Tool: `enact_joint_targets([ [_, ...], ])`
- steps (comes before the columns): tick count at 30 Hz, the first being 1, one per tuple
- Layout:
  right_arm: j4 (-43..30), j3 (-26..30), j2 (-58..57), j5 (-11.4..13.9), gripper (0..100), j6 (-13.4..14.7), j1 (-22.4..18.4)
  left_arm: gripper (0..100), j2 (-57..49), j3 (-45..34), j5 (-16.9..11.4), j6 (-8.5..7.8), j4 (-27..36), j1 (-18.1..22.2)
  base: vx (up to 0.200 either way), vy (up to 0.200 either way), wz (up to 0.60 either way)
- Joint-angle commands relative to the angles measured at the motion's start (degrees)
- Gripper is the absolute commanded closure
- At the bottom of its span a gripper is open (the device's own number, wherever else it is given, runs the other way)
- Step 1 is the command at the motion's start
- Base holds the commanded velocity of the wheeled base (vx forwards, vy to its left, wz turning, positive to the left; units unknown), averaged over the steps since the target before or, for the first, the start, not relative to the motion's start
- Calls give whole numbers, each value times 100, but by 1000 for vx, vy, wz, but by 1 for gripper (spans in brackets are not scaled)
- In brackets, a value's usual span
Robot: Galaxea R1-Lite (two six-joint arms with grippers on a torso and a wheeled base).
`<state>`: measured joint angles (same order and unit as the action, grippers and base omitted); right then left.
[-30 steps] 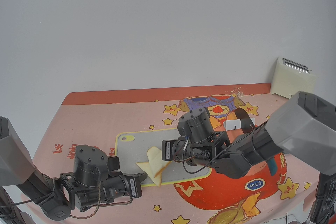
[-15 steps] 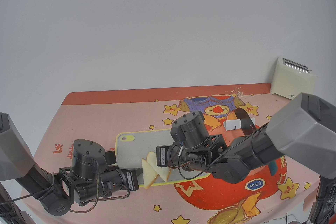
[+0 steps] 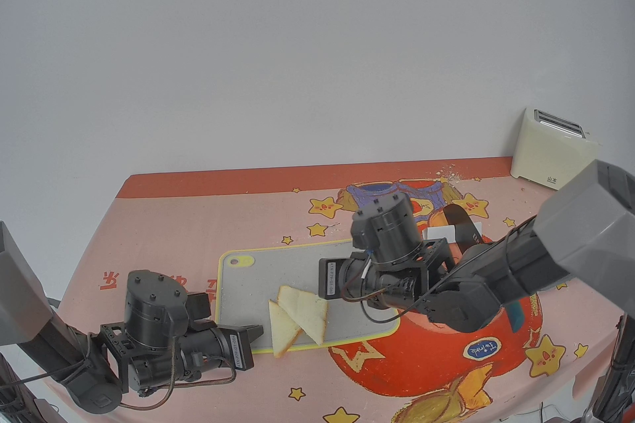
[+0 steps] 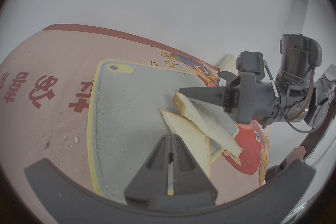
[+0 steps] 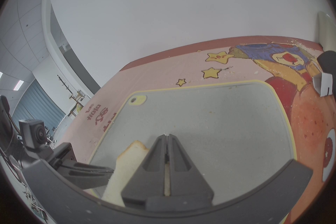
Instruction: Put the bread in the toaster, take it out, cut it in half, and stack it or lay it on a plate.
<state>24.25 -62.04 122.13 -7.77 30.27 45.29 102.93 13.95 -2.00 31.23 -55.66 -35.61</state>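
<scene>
Bread halves [image 3: 305, 310] overlap at the near edge of the cutting board [image 3: 264, 272], one overhanging. Left gripper [image 4: 170, 140] and right gripper [image 4: 201, 93] flank them, jaws closed, empty. Nudge either half and you tip it onto the counter [image 3: 165, 226].

Lab-like room: bare wall [image 3: 264, 47], cartoon tablecloth [image 3: 185, 213].

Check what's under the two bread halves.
The board lies under both. The right half rests partly on the left half, hiding their overlap and the board surface beneath.
</scene>
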Motion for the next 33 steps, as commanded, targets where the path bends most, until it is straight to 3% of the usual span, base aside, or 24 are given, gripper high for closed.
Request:
enact_joint_targets([
  [1,1,298,-207,-6,100,-3,-38,100,-194,-129,-20,6,-24,-7,0,0,0],
  [33,10,298,136,-6,100,181,252,100,202,91,-37,6,-50,-245,0,0,0],
])
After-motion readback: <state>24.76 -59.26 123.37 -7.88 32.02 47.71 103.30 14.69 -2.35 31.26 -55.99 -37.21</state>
